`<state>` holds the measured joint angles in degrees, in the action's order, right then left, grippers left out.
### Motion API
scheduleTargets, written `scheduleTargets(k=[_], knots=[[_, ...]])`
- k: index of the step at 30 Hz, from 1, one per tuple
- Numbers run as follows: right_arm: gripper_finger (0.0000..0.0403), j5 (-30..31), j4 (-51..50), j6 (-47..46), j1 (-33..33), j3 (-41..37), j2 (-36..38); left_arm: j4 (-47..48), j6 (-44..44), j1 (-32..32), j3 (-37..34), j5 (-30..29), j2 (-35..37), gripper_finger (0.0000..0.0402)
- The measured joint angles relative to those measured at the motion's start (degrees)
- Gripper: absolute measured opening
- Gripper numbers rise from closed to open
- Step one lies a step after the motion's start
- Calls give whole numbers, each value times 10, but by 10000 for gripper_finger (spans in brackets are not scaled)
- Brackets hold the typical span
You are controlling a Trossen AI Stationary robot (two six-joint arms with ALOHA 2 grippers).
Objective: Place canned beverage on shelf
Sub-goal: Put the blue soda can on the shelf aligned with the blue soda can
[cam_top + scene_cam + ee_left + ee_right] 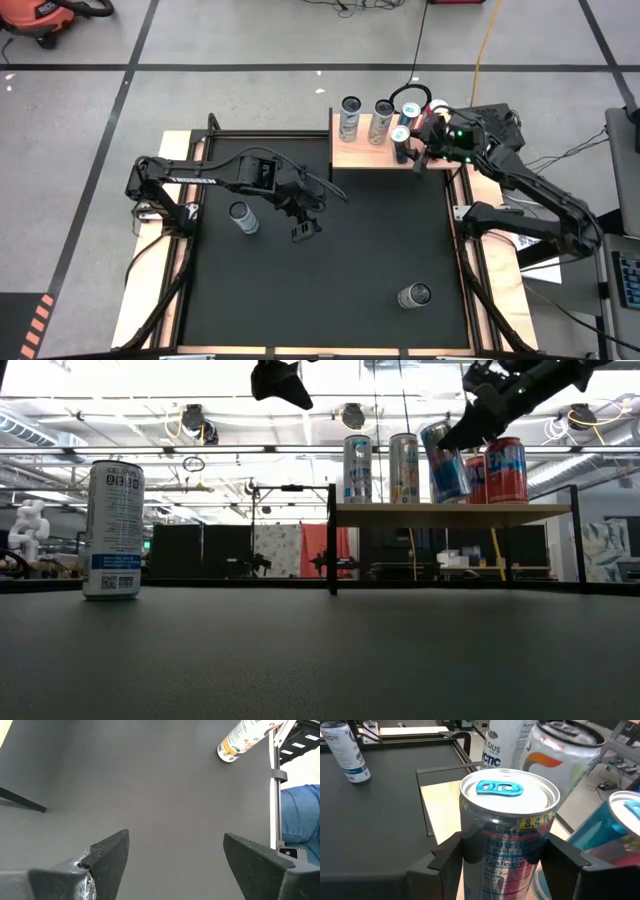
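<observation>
The light wooden shelf (365, 155) stands at the mat's far edge. On it stand two tall silver cans (358, 468) (404, 467) and red cans (507, 470). My right gripper (415, 155) is over the shelf's right part, shut on a blue and silver can (447, 463), whose blue pull tab (500, 788) faces up. Its lower end is at the shelf top (450, 512). My left gripper (303, 230) hangs open above the middle of the mat with nothing between its fingers. My right gripper pinches the can's round wall (470, 850) a little below the top rim, one finger (445, 857) on each side. The fingers come from the table's right, slanting slightly down. The can is tilted; whether its lower edge (455, 500) rests on the shelf, I cannot tell.
A white and blue can (243, 217) stands on the black mat (330, 290) to the left of my left gripper. Another can (414, 295) is on the mat near the right front. A person's leg in jeans (300, 815) shows beyond the table's frame.
</observation>
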<state>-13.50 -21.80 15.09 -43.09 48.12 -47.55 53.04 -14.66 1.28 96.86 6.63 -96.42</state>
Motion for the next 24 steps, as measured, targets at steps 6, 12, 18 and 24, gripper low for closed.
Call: scheduleTargets(k=[6, 12, 18, 24], knots=[[196, 0, 4, -7, 0, 0, -13, 0, 0, 0, 0, 0, 0, 322], [196, 0, 6, -9, 0, 0, -11, 0, 0, 0, 0, 0, 0, 322], [196, 0, 6, -9, 0, 0, -11, 0, 0, 0, 0, 0, 0, 322], [213, 1, 5, -11, 0, 0, -11, 0, 0, 0, 0, 0, 0, 322]])
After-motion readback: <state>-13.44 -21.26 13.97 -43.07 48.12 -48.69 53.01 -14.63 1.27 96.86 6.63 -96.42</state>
